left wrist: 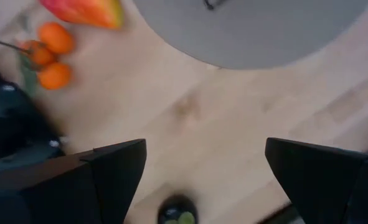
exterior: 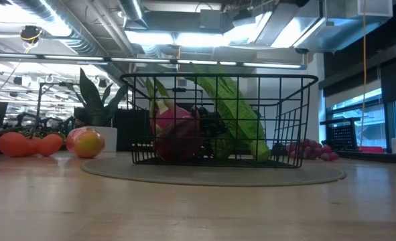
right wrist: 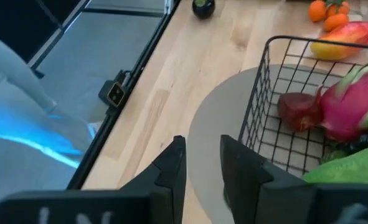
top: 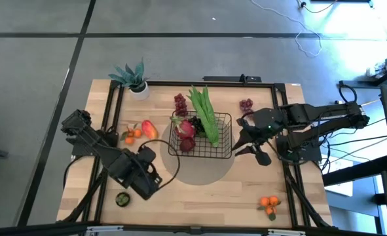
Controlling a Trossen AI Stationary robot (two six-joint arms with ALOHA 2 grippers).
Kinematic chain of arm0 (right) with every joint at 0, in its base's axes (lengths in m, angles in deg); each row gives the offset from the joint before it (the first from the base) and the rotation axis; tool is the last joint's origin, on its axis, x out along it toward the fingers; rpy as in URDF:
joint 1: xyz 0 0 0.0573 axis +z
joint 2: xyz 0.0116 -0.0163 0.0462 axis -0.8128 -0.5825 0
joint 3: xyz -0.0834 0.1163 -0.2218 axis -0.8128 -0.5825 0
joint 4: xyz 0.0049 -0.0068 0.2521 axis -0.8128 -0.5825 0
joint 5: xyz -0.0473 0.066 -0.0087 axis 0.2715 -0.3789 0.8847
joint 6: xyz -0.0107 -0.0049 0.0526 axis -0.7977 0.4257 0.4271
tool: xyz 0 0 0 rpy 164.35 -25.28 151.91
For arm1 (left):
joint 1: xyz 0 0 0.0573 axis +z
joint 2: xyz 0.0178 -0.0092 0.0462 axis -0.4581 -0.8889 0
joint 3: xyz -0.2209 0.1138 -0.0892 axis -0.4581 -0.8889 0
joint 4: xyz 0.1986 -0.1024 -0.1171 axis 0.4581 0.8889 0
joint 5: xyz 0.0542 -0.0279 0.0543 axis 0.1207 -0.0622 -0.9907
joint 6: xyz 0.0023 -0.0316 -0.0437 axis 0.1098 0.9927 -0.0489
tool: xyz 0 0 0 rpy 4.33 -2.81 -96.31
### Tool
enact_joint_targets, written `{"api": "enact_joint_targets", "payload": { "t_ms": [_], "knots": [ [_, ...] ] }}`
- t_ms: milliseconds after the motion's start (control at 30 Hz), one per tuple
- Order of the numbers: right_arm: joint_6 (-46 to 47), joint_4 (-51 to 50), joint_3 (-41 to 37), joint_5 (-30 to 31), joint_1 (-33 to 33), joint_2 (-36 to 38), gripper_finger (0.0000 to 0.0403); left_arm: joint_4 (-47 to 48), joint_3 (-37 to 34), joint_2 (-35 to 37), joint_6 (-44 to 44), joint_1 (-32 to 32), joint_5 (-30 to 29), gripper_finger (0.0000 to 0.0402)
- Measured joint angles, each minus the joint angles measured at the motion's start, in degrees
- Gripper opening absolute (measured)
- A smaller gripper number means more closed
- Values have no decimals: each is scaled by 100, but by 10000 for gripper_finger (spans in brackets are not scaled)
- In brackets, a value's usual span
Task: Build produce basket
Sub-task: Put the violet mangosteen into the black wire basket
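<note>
The black wire basket (top: 224,122) stands on a round grey mat (top: 200,172) in the middle of the table. Inside it lie long green pods (top: 205,113), a pink dragon fruit (right wrist: 357,102), dark grapes and a dark red fruit (right wrist: 299,109). My left gripper (left wrist: 205,180) hangs open over the bare wood near the mat's left edge, pointing down, and a small dark-and-green fruit (left wrist: 176,214) lies just below its fingers. My right gripper (right wrist: 202,168) hovers above the mat by the basket's right side. A narrow gap shows between its fingers, with nothing in it.
A mango (top: 149,129) and small oranges (top: 131,135) lie left of the basket. Red grape bunches lie behind it (top: 180,101) and at the far right (top: 246,104). More oranges (top: 269,204) sit near the front right. A potted plant (top: 133,78) stands at the far left.
</note>
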Motion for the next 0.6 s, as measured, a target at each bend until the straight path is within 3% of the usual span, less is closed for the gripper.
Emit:
{"api": "enact_joint_targets", "payload": {
  "t_ms": [267, 400, 600],
  "knots": [
    [-24, -410, 0, 660, 27, 525, 84, -2, -724, 942, -280, 656, -242, 318],
    [-1, -497, 0, 1040, 27, 636, 84, -97, -1498, 1562, 85, 1039, -144, 318],
    [-20, -513, 0, 1059, 27, 599, 84, -718, -2488, 2371, 67, 1420, 268, 318]
  ]
}}
